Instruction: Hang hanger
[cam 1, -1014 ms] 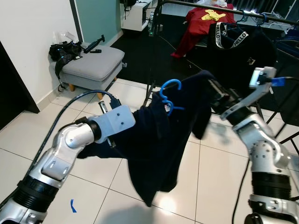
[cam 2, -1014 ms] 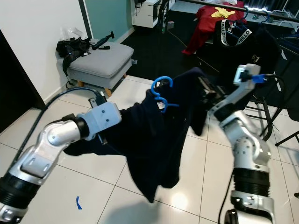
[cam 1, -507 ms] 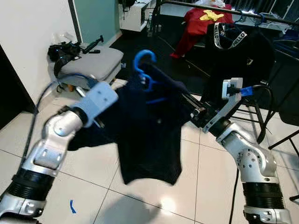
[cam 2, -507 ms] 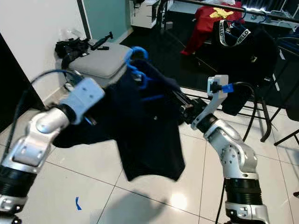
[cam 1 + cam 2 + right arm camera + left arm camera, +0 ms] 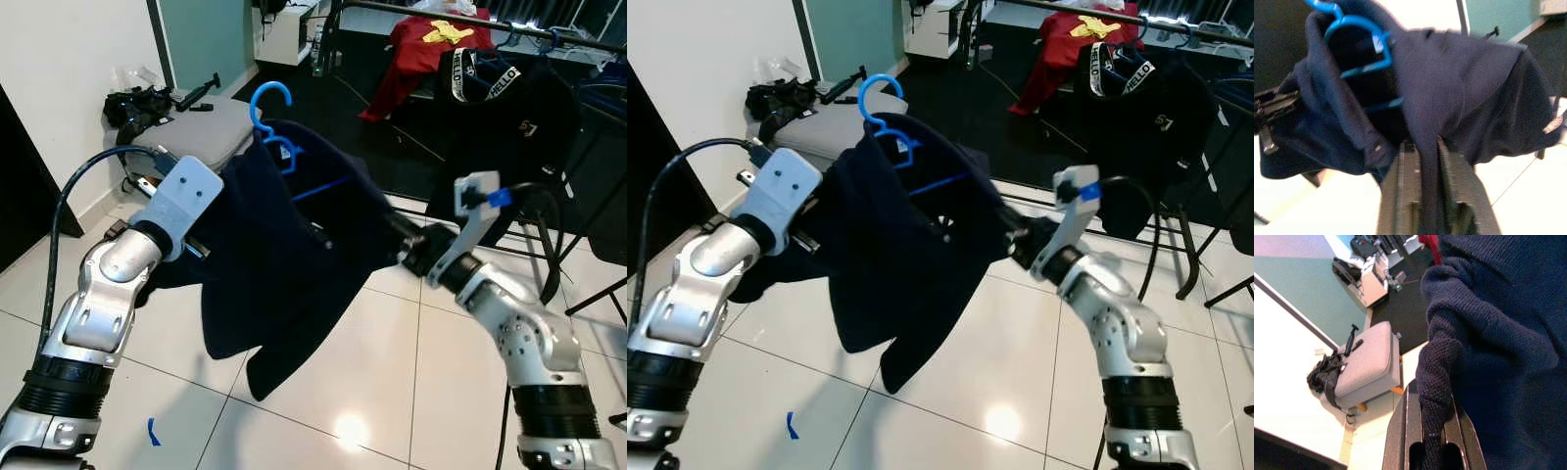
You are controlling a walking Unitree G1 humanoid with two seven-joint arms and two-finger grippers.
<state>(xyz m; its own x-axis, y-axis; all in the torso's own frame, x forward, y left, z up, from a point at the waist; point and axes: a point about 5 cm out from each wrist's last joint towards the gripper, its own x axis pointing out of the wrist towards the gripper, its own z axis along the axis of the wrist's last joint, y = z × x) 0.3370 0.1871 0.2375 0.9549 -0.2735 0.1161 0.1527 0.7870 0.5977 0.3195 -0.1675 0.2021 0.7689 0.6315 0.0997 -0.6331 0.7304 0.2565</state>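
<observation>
My left gripper (image 5: 1432, 431) is closed on a rolled edge of the navy sweater (image 5: 284, 255), a thick ribbed knit bunched between the two black fingers; my right gripper (image 5: 1422, 161) likewise pinches a fold of the same cloth on the opposite side. The sweater is thus stretched between both arms at chest height above the white tiled floor (image 5: 392, 372), its lower part sagging freely. Judged by that sag, the fabric is soft, limp and moderately heavy, offering no stiffness of its own and likely to slide if gripped loosely. The blue hanger (image 5: 272, 122) sits inside the neckline, its hook standing above the cloth, its thin plastic bars partly visible; it is light, rigid and smooth, and in my judgement the hook or neck would be the surer place to hold. Beyond, a grey padded stool (image 5: 191, 132) stands by the wall. Farthest, a dark clothes rail (image 5: 441, 15) carries a black printed garment, with a red one draped behind it.
</observation>
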